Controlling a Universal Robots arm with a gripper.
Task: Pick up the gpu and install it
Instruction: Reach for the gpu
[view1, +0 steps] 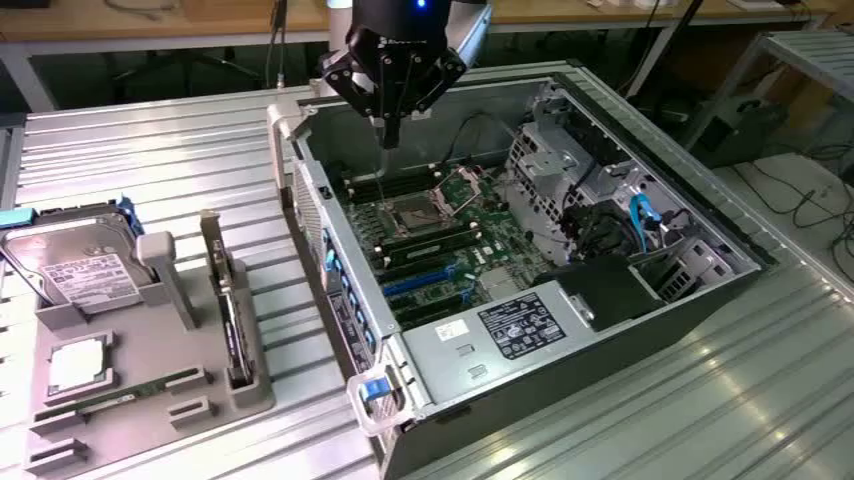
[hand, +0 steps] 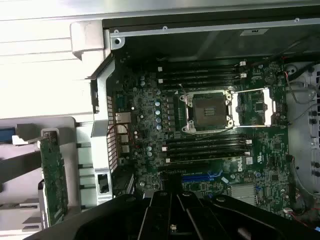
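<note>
Gripper (view1: 388, 140) hovering over the open computer case (view1: 447, 352), fingers (view1: 388, 122) pressing together on nothing, gpu (view1: 230, 300) standing upright in the grey holder (view1: 140, 400), well apart, toward the exterior view's left.

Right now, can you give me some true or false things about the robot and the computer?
1. The end effector hangs above the open computer case. True.
2. The end effector is holding the gpu. False: the gpu stands upright in the gray holder, and the end effector is shut on nothing.
3. The hard drive lies inside the computer case. False: the hard drive sits in the gray holder, at the exterior view's left of the case.
4. You can see the motherboard inside the case. True.
</note>
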